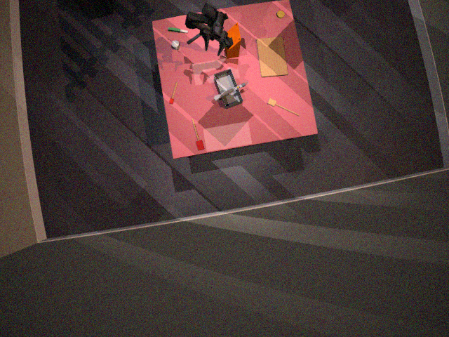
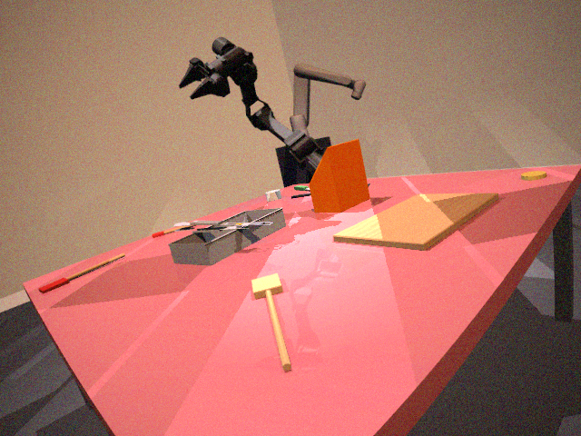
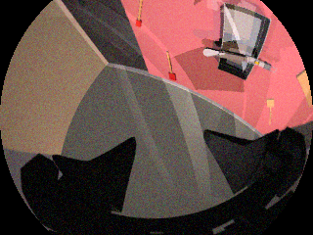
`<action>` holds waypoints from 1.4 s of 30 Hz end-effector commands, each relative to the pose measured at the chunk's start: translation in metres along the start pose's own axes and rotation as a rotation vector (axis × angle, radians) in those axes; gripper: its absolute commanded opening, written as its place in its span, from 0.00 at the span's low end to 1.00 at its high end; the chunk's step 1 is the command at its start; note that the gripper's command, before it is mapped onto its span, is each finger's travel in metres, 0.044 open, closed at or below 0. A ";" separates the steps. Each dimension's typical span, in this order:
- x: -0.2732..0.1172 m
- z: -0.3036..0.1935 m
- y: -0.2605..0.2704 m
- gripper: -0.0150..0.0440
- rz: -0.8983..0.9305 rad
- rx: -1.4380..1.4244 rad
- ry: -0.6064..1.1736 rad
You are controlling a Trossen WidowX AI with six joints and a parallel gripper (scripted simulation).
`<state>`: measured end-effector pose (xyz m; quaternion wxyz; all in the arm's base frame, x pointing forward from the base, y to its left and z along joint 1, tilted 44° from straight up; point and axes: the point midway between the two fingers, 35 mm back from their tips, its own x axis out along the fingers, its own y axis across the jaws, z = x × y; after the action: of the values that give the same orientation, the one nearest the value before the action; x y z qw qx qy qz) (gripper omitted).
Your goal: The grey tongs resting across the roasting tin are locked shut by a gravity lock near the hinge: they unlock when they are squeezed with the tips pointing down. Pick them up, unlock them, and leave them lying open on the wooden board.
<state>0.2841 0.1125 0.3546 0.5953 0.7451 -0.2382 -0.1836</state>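
The grey tongs [image 1: 231, 90] [image 3: 234, 57] lie closed, slantwise across the roasting tin [image 1: 233, 105] [image 2: 225, 252] [image 3: 264, 35], with both ends past its long sides. In the exterior view the tongs [image 2: 199, 222] lie on the rim. A small yellow mark shows on them toward one end. The wooden board [image 1: 270, 67] [image 2: 403, 227] [image 3: 306, 85] lies flat, apart from the tin, with nothing on it. My gripper [image 1: 212, 52] [image 2: 186, 93] [image 3: 171, 137] is open and empty, high above the table and well away from the tongs.
An upright orange block [image 1: 233, 50] [image 2: 339, 180] stands between the arm's side and the board. A pale wooden tool [image 1: 271, 102] [image 2: 266, 285] [image 3: 270, 103] and red-headed tools [image 1: 200, 145] [image 2: 54, 284] [image 3: 172, 76] lie around the tin. A white cup [image 1: 175, 44] [image 2: 272, 194] and a yellow disc [image 1: 280, 14] [image 2: 533, 175] are farther off.
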 end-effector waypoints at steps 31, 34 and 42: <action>0.101 0.027 -0.171 0.69 -0.087 -2.670 0.460; 0.106 0.037 -0.185 0.69 -0.088 -2.855 0.543; 0.117 0.068 -0.222 0.69 -0.044 -3.309 0.848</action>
<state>0.3752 0.0610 0.1867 0.8754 -0.3803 0.2463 -0.1686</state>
